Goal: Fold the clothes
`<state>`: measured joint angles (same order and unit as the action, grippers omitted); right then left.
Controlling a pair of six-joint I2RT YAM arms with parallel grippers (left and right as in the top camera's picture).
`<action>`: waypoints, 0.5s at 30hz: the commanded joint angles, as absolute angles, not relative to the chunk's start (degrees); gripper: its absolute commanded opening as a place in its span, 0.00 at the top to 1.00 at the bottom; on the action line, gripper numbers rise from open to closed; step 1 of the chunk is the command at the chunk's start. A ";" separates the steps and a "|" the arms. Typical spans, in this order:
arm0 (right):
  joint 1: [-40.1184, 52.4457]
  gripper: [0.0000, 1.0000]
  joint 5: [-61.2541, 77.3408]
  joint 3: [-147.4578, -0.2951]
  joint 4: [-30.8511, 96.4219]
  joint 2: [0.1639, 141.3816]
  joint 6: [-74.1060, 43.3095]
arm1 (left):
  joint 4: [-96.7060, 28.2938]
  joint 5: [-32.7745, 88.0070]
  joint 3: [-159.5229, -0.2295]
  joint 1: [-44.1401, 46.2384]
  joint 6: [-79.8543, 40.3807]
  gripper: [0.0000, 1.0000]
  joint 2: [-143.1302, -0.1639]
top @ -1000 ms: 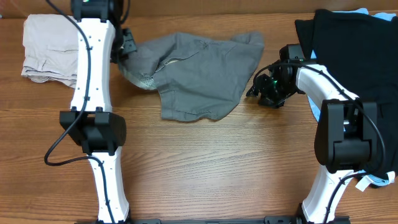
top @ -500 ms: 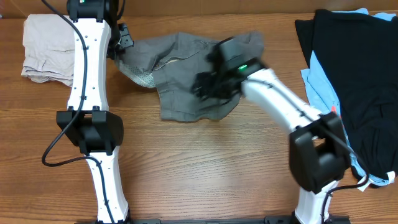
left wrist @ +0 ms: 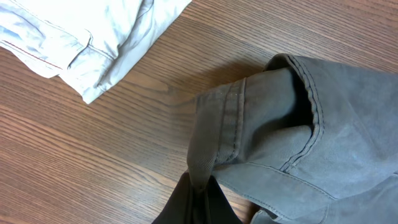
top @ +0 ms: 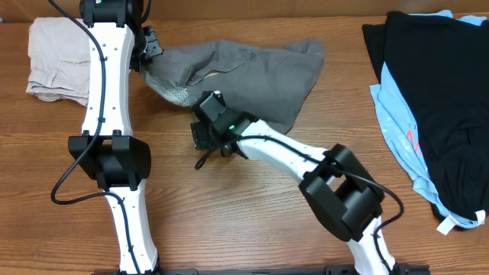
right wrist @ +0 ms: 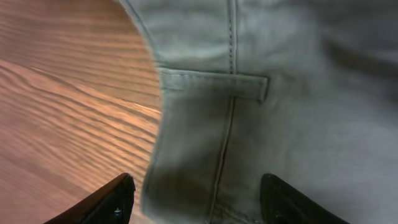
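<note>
The right end effector [top: 202, 137] is no longer beside the black garment [top: 435, 76] at the right. It has swung across the tabletop [top: 229, 221] to the lower left edge of the grey shorts [top: 252, 69], with its arm now lying over the hem there, and the light-blue garment [top: 397, 126] it partly covered is exposed. The left end effector [top: 149, 46] has shifted slightly up and left, drawing its pinched corner of the shorts with it.

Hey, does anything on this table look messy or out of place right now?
The grey shorts lie crumpled mid-table, with one edge pinched in the left gripper. The right gripper sits open over their near edge. Nothing looks damaged or spilled.
</note>
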<state>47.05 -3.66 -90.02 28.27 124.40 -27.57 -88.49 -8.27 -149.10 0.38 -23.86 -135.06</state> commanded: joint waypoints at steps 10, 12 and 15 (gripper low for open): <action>45.34 0.89 -6.39 -94.52 39.48 128.57 -33.15 | -88.68 -10.94 -148.86 -0.84 -23.75 0.96 -134.69; 43.42 0.96 -6.37 -97.34 44.80 128.31 -33.32 | -88.66 -10.92 -148.88 -1.04 -23.75 0.96 -134.67; 40.01 0.96 -6.35 -101.95 52.82 127.35 -33.28 | -88.88 -10.81 -148.92 -1.58 -23.75 0.96 -134.52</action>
